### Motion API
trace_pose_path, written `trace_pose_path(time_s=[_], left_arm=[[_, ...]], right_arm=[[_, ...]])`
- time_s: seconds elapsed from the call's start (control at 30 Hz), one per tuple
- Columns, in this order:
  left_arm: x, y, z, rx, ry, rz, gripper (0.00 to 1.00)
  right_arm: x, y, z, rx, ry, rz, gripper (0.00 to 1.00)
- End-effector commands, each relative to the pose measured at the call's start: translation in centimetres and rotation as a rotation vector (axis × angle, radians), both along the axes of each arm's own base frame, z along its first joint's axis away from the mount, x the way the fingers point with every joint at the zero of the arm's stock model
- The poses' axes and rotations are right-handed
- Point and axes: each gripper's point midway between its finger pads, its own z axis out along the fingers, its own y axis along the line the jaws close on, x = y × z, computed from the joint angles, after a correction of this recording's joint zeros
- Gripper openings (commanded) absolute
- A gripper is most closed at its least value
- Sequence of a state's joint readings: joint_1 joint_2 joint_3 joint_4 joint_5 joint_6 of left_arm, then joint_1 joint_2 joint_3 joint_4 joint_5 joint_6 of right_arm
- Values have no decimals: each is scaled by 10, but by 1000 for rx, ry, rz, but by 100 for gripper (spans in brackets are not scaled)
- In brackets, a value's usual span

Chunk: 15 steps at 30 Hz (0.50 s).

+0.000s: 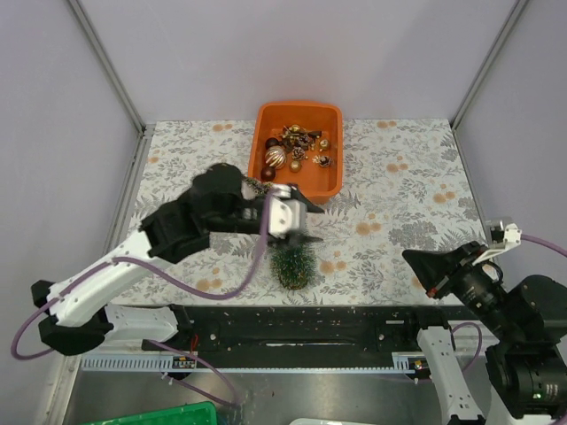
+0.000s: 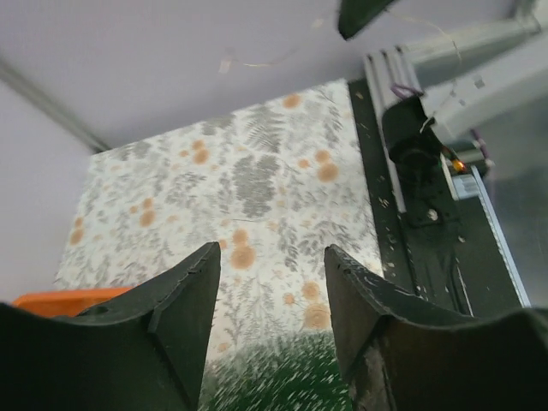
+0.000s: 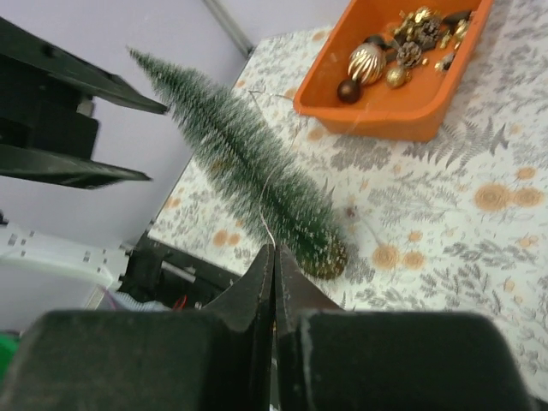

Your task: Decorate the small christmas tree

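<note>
The small christmas tree stands on its brown base near the table's front edge, dark green with white tips. In the right wrist view the small christmas tree leans up to the left. My left gripper hovers just above the tree top, open and holding nothing. Its fingers frame the blurred green of the tree below. My right gripper is shut on a thin pale thread that runs up across the tree. In the top view the right gripper sits well to the tree's right.
An orange tray at the back centre holds several gold, brown and dark baubles. The same tray's wall shows beyond the tree. A black rail runs along the near edge. A green bin lies below it.
</note>
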<state>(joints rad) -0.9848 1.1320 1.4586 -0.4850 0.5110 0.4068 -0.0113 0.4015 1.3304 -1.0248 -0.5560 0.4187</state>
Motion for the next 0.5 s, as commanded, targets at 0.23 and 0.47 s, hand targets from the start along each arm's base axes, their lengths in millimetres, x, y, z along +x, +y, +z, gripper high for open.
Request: trace_pose_path(time_s=[0.23,0.47], left_arm=[[-21,-62,-59,121,-91,-99,60],[-45,-79,-65,77,-240,-161,66]], right_arm=[[-62,7,0,33,-9,169,0],[-74,1,4,73,-25,210,0]])
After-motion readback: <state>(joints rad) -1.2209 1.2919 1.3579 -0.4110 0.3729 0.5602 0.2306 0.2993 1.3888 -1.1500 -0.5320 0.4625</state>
